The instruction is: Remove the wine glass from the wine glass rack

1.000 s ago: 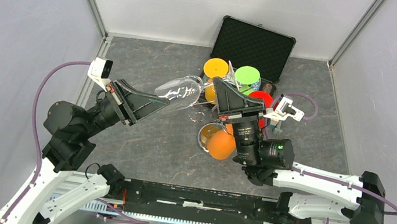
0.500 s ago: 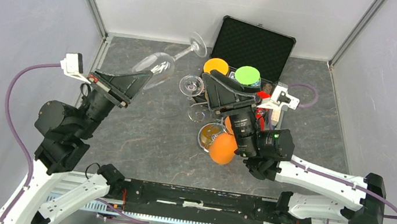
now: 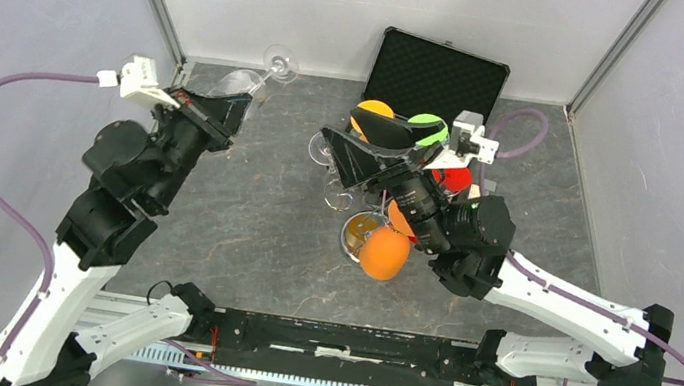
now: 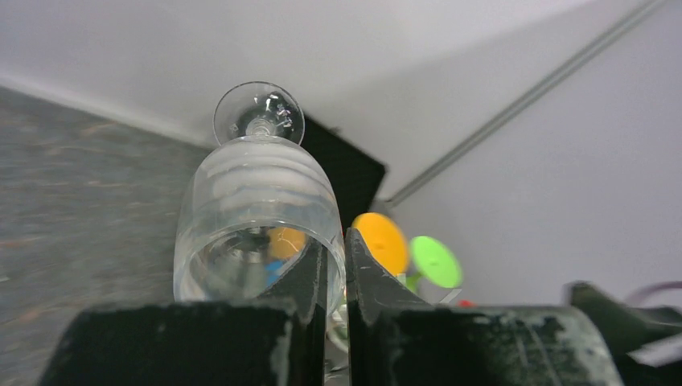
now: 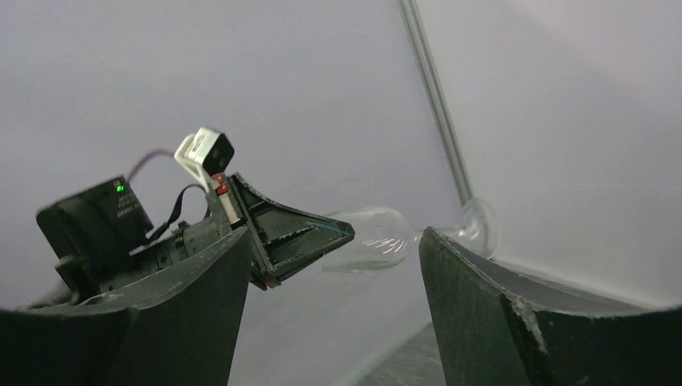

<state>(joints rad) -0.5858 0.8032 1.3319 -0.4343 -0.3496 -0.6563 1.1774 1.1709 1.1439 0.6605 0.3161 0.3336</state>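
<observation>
Your left end effector is closed on the rim of the wine glass. One finger sits inside the bowl and the other presses on the outside, so the glass wall is pinched between them. The glass lies tilted nearly on its side, with its mouth toward the end effector and its round foot pointing at the back wall. In the top view you have it over the far left corner of the table, well apart from the wine glass rack, which stands near the middle beside the open black case. Your right end effector hangs above the rack with its fingers spread wide and nothing between them. Its camera looks across at the held glass.
</observation>
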